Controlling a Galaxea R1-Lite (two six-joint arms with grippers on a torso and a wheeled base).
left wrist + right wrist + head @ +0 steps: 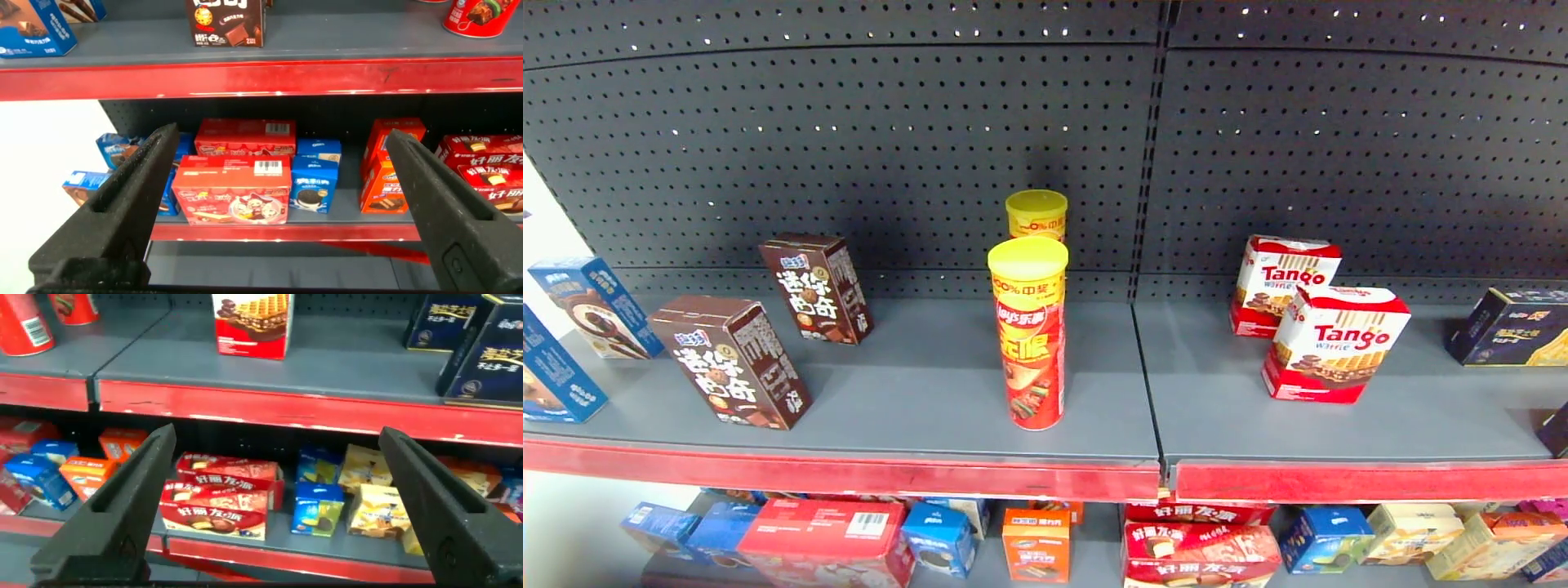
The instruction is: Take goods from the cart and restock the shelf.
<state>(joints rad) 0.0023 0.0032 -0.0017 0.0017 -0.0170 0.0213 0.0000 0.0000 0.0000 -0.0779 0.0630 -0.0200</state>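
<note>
The grey upper shelf [915, 384] carries two tall red chip cans with yellow lids [1029, 343], one behind the other, at its middle. Two brown cookie boxes [731, 359] stand to their left and two red-and-white wafer boxes [1331, 343] to their right. My left gripper [279, 132] is open with nothing in it, in front of the lower shelf and facing a red box [233, 189]. My right gripper [276, 431] is also open with nothing in it, facing red pie boxes [216, 508] on the lower shelf, below a wafer box [252, 325].
Blue boxes [572, 327] stand at the upper shelf's left end, dark blue boxes [1511, 327] at its right end. A red price rail [849, 474] fronts the shelf. The lower shelf holds several blue, orange and cream boxes [1033, 543]. A black pegboard [890, 147] backs the shelf.
</note>
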